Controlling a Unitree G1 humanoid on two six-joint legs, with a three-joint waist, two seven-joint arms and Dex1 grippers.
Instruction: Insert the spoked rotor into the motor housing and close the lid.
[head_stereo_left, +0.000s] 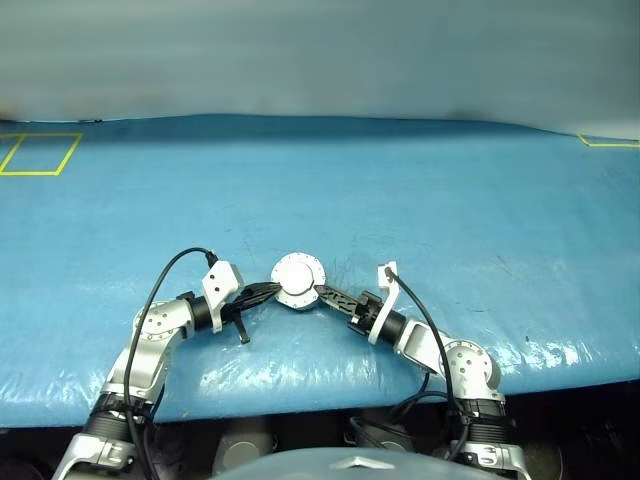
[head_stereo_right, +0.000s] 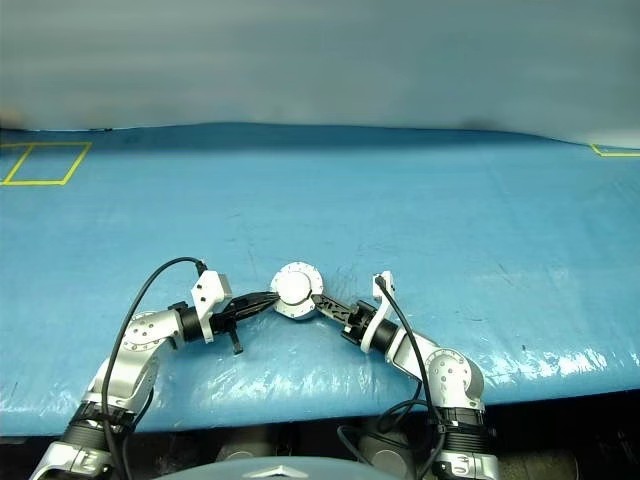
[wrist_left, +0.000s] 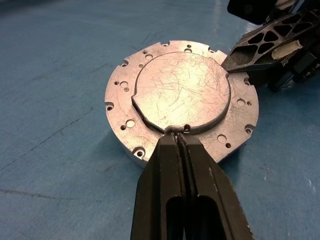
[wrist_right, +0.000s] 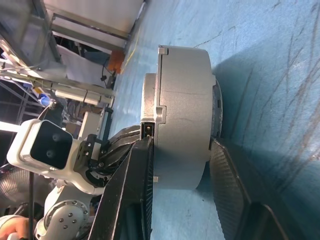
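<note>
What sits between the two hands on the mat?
The motor housing, lid closed, lies between the left hand and right hand, seen from the head view.

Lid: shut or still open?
Shut. The lid lies flat on the housing, plain face up, no windings showing, with both grippers at its rim.

Scratched silver lid (wrist_left: 182, 92) on glossy blue table cover (head_stereo_left: 450, 200), yellow-lined.

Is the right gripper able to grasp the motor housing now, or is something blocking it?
Probably yes: the right gripper already straddles the motor housing, one finger on each side. The shut left gripper touches the lid from the opposite side, leaving that way free.
</note>
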